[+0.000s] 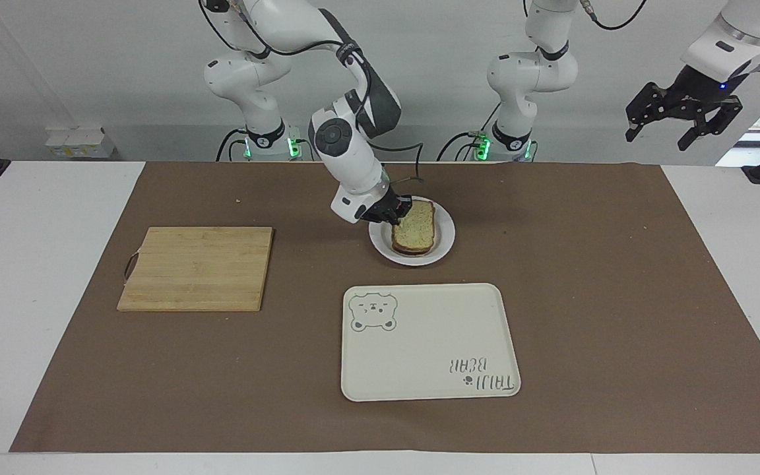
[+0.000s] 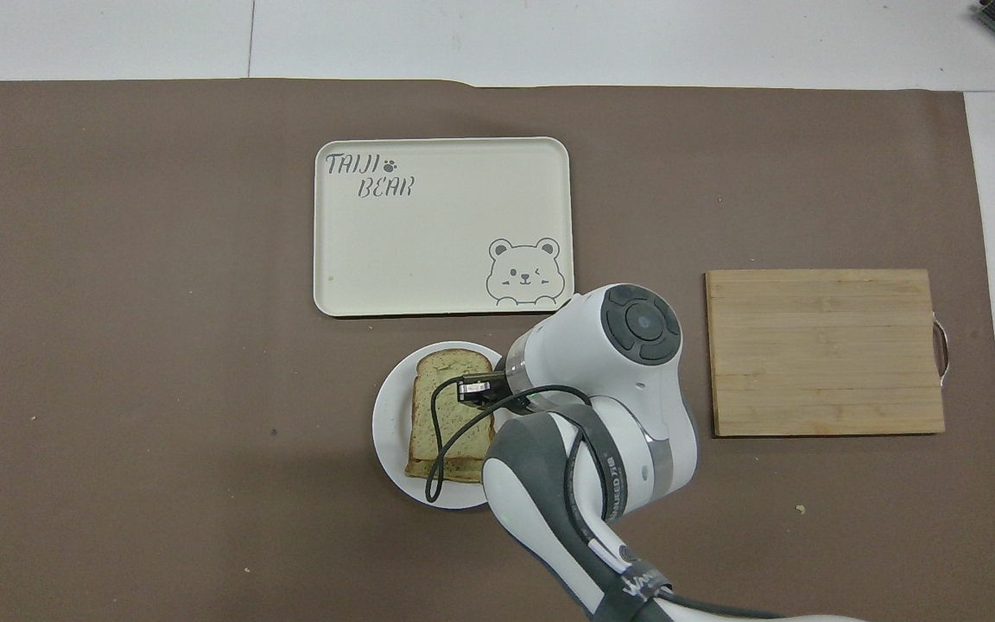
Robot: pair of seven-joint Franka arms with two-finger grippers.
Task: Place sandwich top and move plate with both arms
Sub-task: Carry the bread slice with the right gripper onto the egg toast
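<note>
The sandwich top (image 1: 414,227) (image 2: 444,406), a pale speckled slice with a brown crust, lies flat over the other bread slice on the small white plate (image 1: 444,244) (image 2: 389,423). It hides the egg; only the lower slice's edge (image 2: 450,471) shows. My right gripper (image 1: 398,210) (image 2: 473,389) is low over the plate and shut on the sandwich top's edge, on the side toward the right arm's end of the table. My left gripper (image 1: 660,138) waits high in the air past the left arm's end of the mat, open and holding nothing.
A cream rectangular tray (image 1: 429,343) (image 2: 441,225) with a bear drawing lies just farther from the robots than the plate. A wooden cutting board (image 1: 195,267) (image 2: 826,350) sits toward the right arm's end. A brown mat covers the table.
</note>
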